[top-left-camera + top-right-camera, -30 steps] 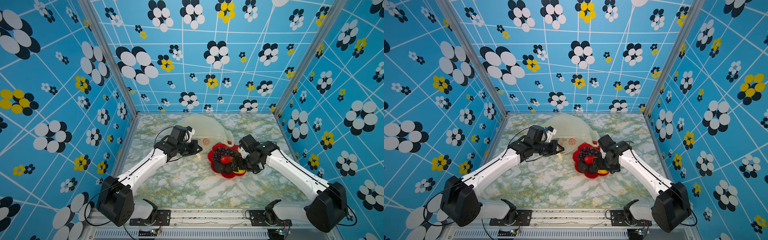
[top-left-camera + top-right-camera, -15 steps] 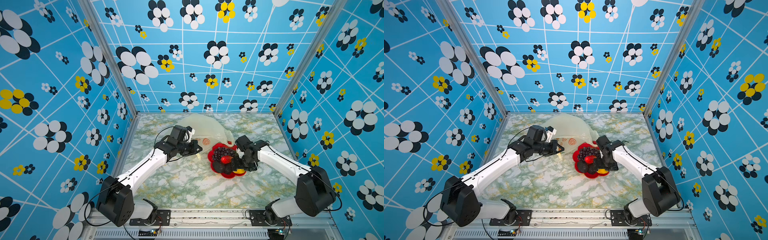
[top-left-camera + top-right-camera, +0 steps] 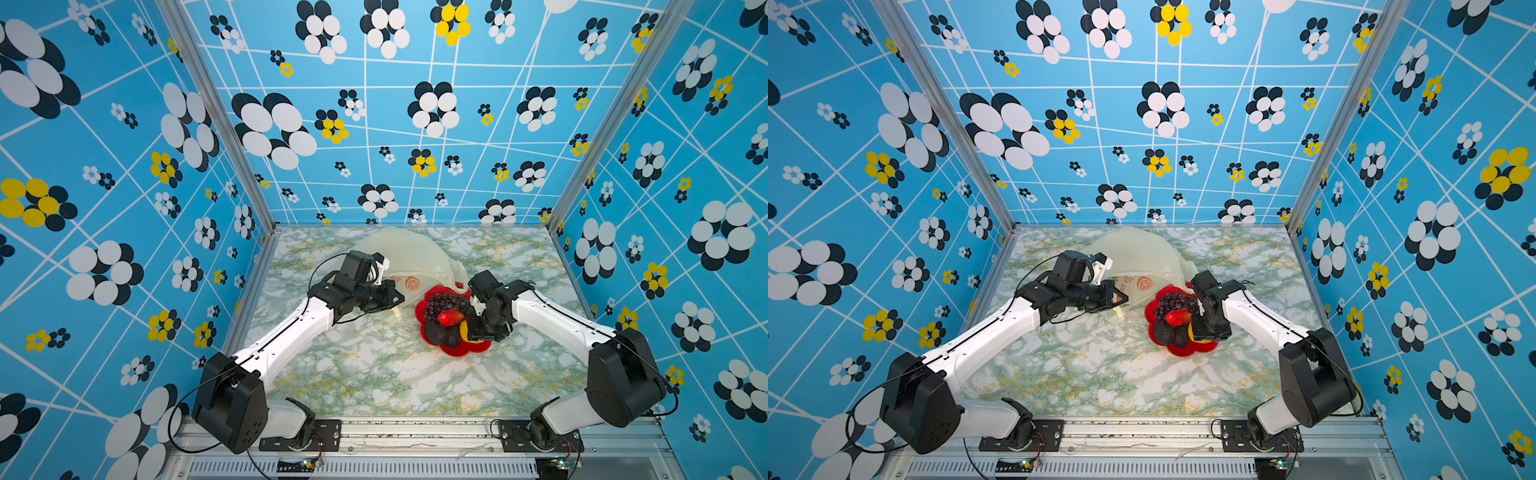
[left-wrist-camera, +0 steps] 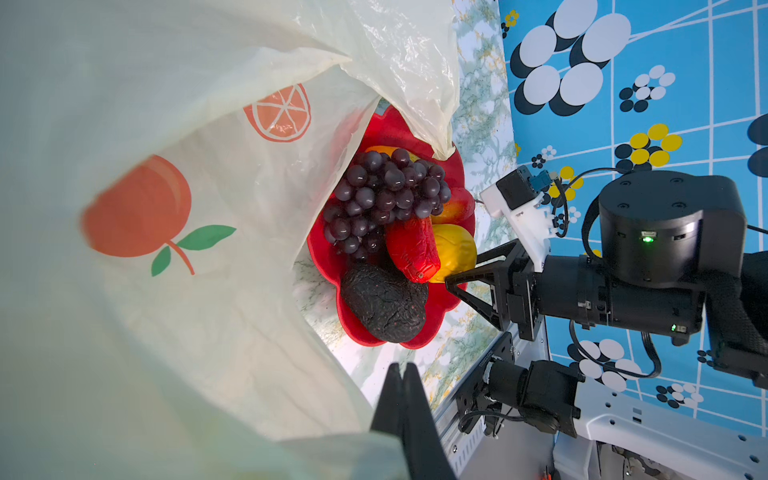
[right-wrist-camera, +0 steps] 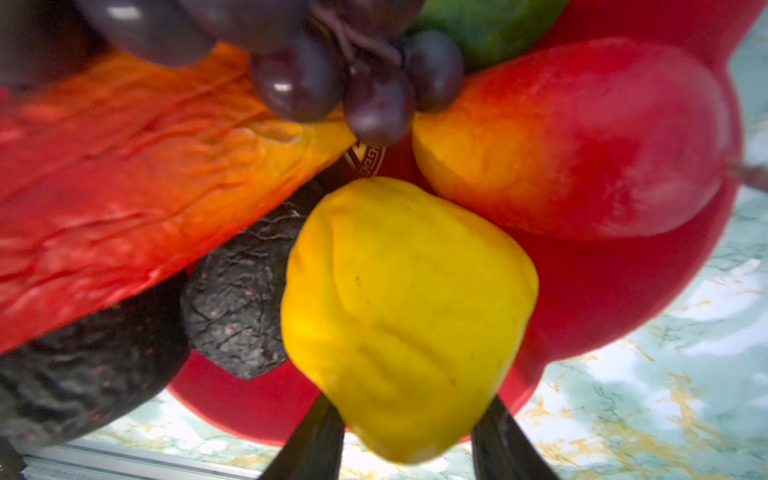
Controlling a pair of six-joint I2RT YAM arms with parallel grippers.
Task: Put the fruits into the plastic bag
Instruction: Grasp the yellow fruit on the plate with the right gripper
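A glossy red flower-shaped plate (image 3: 461, 353) (image 3: 1187, 352) with a scalloped rim sits on the green-veined, marble-look table (image 3: 374, 382). Heaped on the plate are seven fruits that can be counted. There is one grape bunch (image 3: 446, 302) (image 4: 382, 199) of dark purple beads toward its far side and one red wrinkled piece (image 3: 449, 318) (image 5: 124, 187) across its middle. Two black bumpy pieces (image 3: 1163, 332) (image 3: 1182, 337) lie at its near left. There is also one smooth yellow piece (image 5: 403, 316) (image 4: 455, 249) at its right edge, one rounded red-and-yellow piece (image 5: 582, 145) and one green piece (image 5: 486, 25) mostly hidden under the grapes. The right gripper (image 5: 411, 399) (image 3: 478, 332) reaches in over the plate's right rim; its two black fingers (image 5: 307, 440) are closing in on either flank of the yellow piece, which lies on the plate. The thin, crinkly, translucent cream plastic bag (image 3: 411, 257) (image 4: 166, 332), printed with orange fruit, billows behind and left of the plate, its loose edge draped over the far rim. Just left of the plate the left gripper (image 4: 402, 374) (image 3: 397, 297) is pinched tight on the bag's film, holding the mouth up toward the plate. A narrow strip of table separates it from the plate's left rim. The plate's near rim is bare, and a wide stretch of open table lies on that side
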